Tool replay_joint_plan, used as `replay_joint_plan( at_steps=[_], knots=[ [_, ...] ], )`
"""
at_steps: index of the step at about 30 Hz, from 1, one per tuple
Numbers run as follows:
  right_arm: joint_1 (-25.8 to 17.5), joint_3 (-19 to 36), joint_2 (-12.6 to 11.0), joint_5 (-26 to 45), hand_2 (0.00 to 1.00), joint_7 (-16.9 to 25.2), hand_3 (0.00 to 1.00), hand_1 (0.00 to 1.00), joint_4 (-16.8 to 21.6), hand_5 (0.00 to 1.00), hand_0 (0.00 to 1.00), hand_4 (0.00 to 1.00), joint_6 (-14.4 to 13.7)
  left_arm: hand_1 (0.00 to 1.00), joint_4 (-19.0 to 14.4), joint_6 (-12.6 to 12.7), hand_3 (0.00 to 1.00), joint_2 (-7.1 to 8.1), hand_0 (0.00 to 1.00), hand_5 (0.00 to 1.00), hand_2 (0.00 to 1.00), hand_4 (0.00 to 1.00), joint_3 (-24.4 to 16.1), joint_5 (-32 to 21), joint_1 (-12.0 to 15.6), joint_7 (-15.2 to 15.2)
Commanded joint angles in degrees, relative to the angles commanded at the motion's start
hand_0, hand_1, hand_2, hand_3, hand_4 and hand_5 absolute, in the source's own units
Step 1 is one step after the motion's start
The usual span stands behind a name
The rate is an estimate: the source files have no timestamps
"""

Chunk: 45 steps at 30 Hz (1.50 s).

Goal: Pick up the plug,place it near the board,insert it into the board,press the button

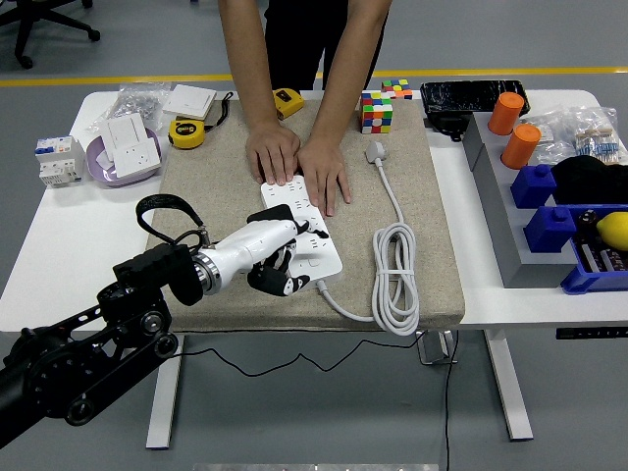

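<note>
The left hand (pixel 273 257), white with black fingertips, sits low over the near end of the white power strip (pixel 302 228), its fingers curled beside the black plug (pixel 286 232), which rests on the strip. Beyond the hand, a person's two hands (pixel 299 162) press flat on the strip's far end. To its right, the strip's white cable (pixel 396 277) lies coiled on the beige mat (pixel 211 186).

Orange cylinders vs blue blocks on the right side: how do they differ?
The two orange cylinders are round and stand farther back; the two blue blocks are boxy and sit nearer the table's front. Both pairs line up on top of the grey block.
</note>
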Motion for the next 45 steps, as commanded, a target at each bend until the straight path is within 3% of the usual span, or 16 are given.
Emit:
replay_joint_plan(
  at_steps=[9,17,29,30,45],
  knots=[
    [-0.4,0.2,0.0,-0.2,0.833,-0.1,0.837,0.888,0.0,0.947,0.942,0.998,0.0,0.017,2.6,-0.4,0.855,-1.12,0.156,0.002,0.150,0.560,3.0,2.0,-0.4,0.9],
    [-0.3,-0.3,0.1,0.2,0.834,0.0,0.837,0.888,0.0,0.947,0.942,0.998,0.0,0.018,5.2,0.3,0.868,-3.16,0.152,0.002,0.152,0.562,1.2,3.7,-0.8,0.4],
    [-0.4,0.1,0.1,-0.1,0.833,-0.1,0.837,0.888,0.0,0.947,0.943,0.998,0.0,0.017,5.6,-1.0,0.851,-3.04,0.153,0.002,0.151,0.570,0.5,3.7,-0.8,0.9],
    [-0.3,0.0,0.2,0.0,0.833,0.0,0.837,0.888,0.0,0.946,0.943,0.998,0.0,0.018,5.6,-1.0,0.804,-3.11,0.152,0.002,0.152,0.555,0.3,3.8,-0.9,0.9],
    [-0.5,0.2,0.2,-0.2,0.833,-0.1,0.837,0.888,0.0,0.946,0.944,0.998,0.0,0.017,4.7,-1.6,0.721,-3.21,0.152,0.002,0.152,0.560,-0.3,3.7,-1.0,1.2]
  ],
)
